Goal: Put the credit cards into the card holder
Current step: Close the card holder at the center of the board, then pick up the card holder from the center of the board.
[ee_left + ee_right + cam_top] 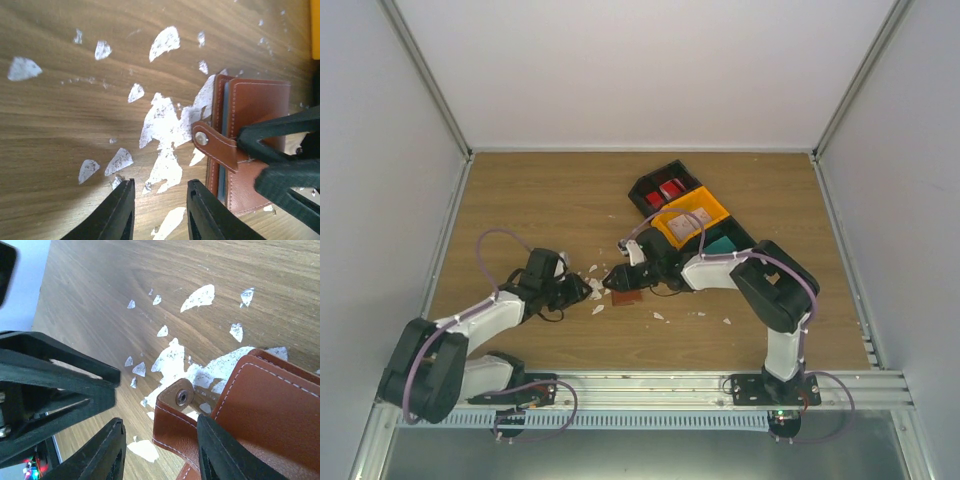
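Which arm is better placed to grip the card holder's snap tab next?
Right, probably: the right gripper, open, straddles the snap tab of the card holder; the left gripper, open, sits short of it over white scraps.

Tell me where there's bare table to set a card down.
Bare wood far left, between the back wall and the left arm. Mid-table is crowded: card holder, white scraps, left claw, right claw. The tray sits just right of centre.
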### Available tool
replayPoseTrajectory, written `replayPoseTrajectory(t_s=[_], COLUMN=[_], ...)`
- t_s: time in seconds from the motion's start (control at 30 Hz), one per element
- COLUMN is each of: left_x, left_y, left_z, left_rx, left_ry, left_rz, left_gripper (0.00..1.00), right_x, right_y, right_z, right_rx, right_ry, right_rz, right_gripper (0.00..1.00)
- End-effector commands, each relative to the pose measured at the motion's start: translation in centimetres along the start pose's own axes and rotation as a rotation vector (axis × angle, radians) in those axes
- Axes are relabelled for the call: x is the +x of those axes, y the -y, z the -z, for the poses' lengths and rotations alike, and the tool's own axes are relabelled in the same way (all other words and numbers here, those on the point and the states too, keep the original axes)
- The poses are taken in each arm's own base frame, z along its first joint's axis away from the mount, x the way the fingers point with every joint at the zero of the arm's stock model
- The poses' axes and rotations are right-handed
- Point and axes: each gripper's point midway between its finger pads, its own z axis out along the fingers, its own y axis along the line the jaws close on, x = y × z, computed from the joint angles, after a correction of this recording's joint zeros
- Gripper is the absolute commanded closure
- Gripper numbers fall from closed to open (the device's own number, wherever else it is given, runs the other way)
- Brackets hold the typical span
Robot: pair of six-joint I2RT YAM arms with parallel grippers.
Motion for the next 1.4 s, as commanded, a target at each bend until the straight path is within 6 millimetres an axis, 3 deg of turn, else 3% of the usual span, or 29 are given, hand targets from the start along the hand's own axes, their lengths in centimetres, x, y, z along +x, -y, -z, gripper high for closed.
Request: replayPoseTrajectory(t_s=[0.0,0.17,0.4,0.53,0.8,1.13,1.2,1.37], left_x=[-2.2,-2.6,-2.4,-2.5,-2.6,0.0,0.5,1.0], left_y=[1.3,6.5,9.9,11.5,12.9,14.6,14.1,10.3], left_z=[2.0,2.9,2.8,2.5,1.6,0.1,-0.6,-2.8], left_rx=[-0.009,0.202,0.364,0.408,0.384,0.371,0.348,0.180], left_ry=[0.102,0.057,-0.016,-0.058,-0.086,-0.183,-0.207,-0.236], left_rz=[-0.058,-0.173,-0.243,-0.308,-0.322,-0.377,-0.370,-0.314], left_gripper=[0.66,0.61,0.65,0.66,0.67,0.67,0.68,0.74], right_x=[0.3,-0.8,-4.0,-4.2,-2.3,1.1,1.3,1.2], right_y=[1.2,0.9,-1.5,-0.7,2.2,3.2,3.5,4.0], right_z=[-0.7,0.0,4.2,5.9,7.4,5.4,4.9,4.5], right_rx=[0.054,0.063,0.045,0.065,0.168,0.183,0.191,0.212], right_ry=[-0.023,0.020,0.186,0.241,0.274,0.106,0.092,0.089], right_rz=[-0.019,-0.037,0.003,-0.031,-0.129,-0.100,-0.107,-0.126], right_gripper=[0.59,0.58,0.58,0.57,0.56,0.63,0.67,0.70])
